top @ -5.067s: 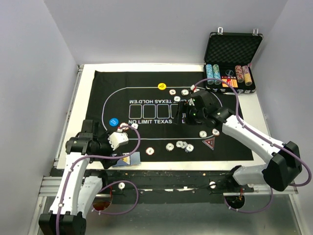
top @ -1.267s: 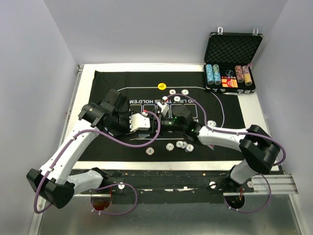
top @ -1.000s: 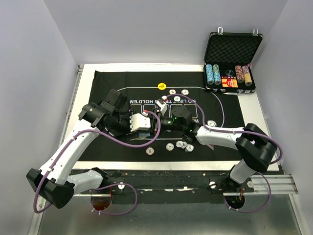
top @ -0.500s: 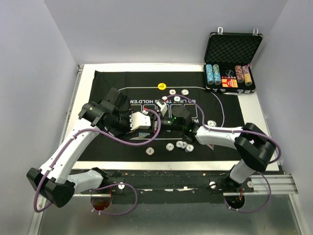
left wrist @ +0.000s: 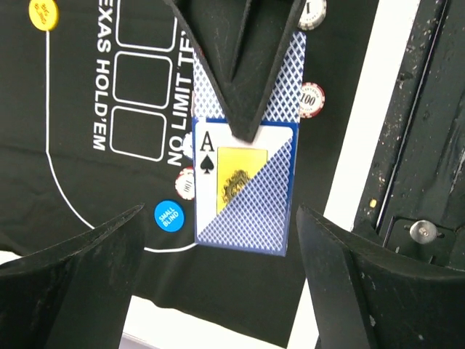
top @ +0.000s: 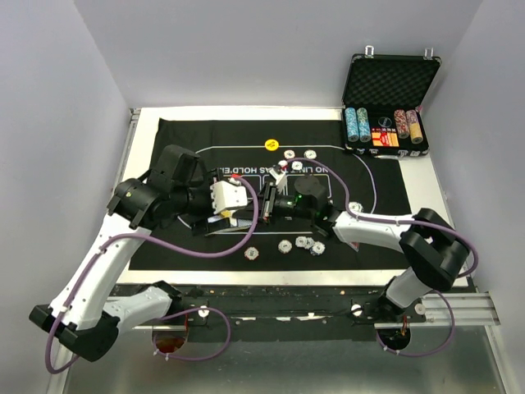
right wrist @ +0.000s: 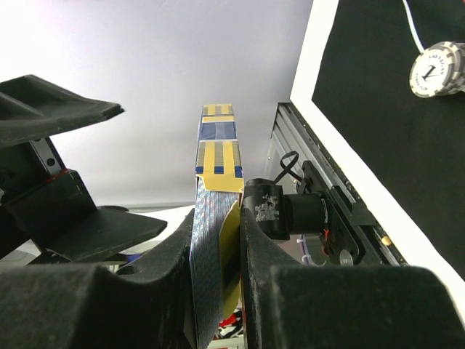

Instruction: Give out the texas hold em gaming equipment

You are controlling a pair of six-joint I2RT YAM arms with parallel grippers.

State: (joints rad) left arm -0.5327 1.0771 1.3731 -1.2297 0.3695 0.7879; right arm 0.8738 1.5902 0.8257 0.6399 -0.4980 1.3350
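Now that the left claw (left wrist: 219,218) has spread, the right claw (right wrist: 218,243) pinches the card deck (left wrist: 244,200).

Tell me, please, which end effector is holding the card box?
The right end effector, pinching the blue card box between its fingers; the left end effector stands open, clear of it.

Blue diamond-patterned card pack (left wrist: 243,196), ace showing, is held aloft; striped chips (top: 285,245) lie scattered.

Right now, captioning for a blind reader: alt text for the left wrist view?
A blue card box showing an ace of spades, pinched by the right gripper, hangs within the open left gripper, over the black mat.
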